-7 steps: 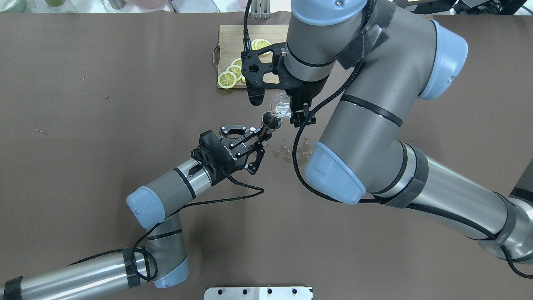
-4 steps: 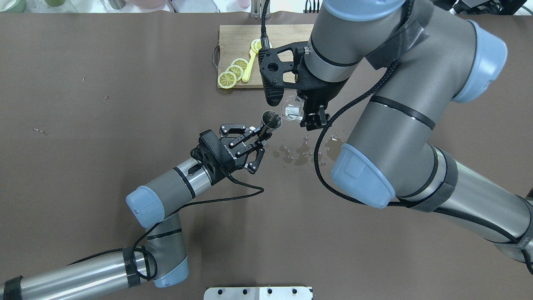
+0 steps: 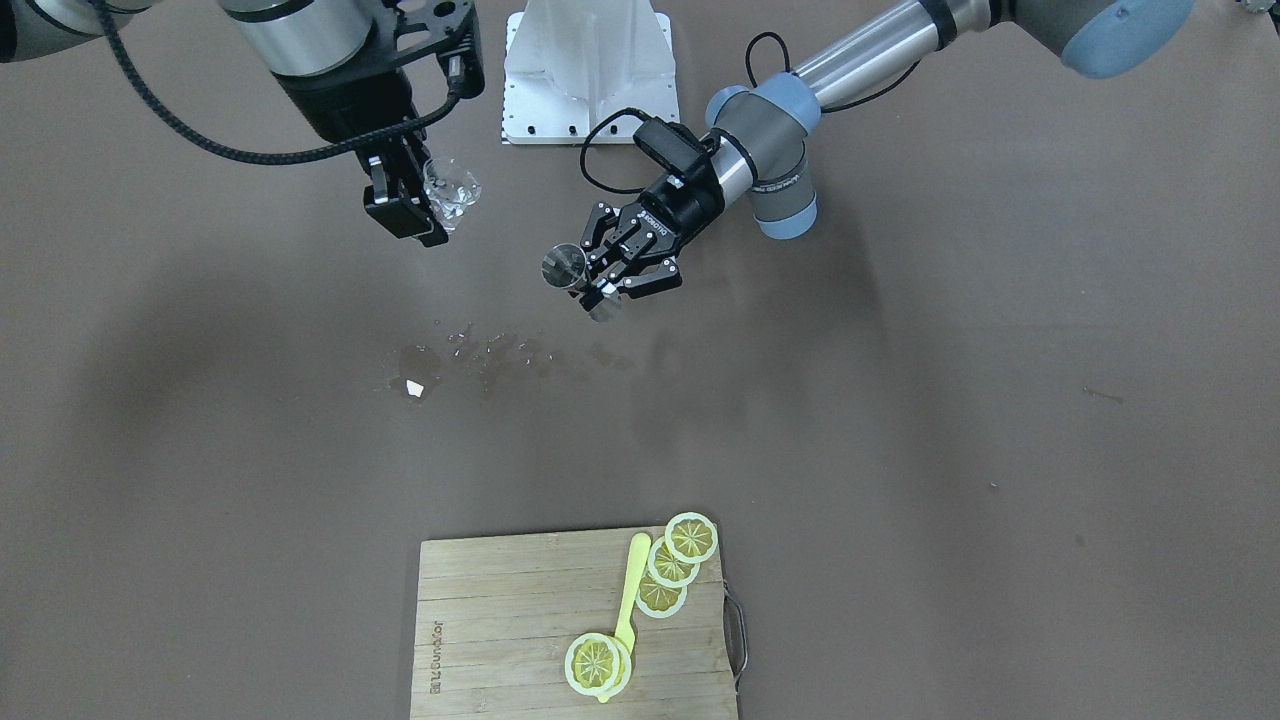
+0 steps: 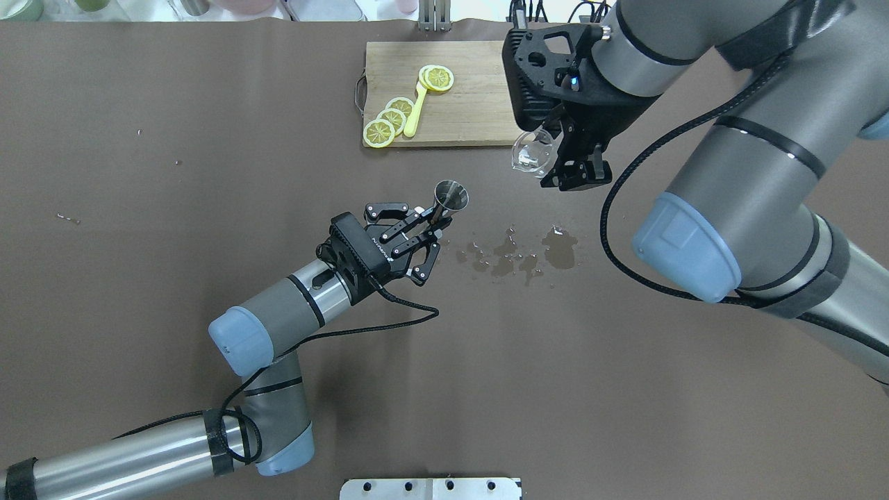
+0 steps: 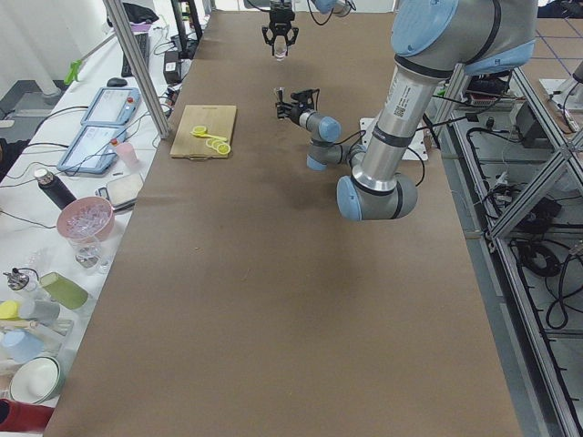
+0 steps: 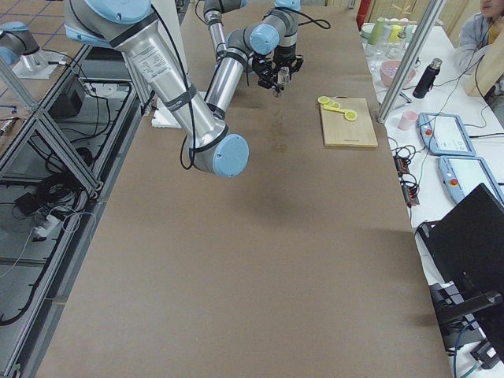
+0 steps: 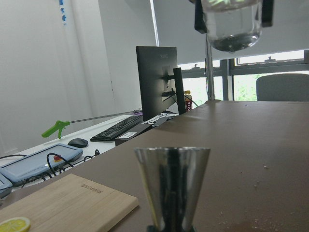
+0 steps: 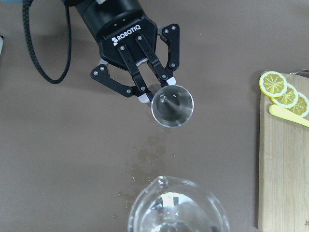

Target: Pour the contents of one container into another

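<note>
**Desk:** What have you got, closest first?

**Me:** My left gripper (image 4: 432, 221) is clamped on the waist of the jigger (image 4: 448, 199). It's upright, mouth up, held over the middle of the table (image 4: 208, 139). A puddle (image 4: 560, 251) lies on the table to its right. Further out, the right gripper (image 4: 559, 167) is pinched on the cup (image 4: 532, 149). The cup is near upright with what looks like a little water in it. It's well apart from the jigger, just off the near right corner of the board (image 4: 472, 104) at the far edge.

**Desk:** How do you pour clean?

**Me:** I'd bring the lip right over the jigger's mouth before tilting, then tip slowly. It's a narrow target, so I'd hold the left arm steady.
</note>
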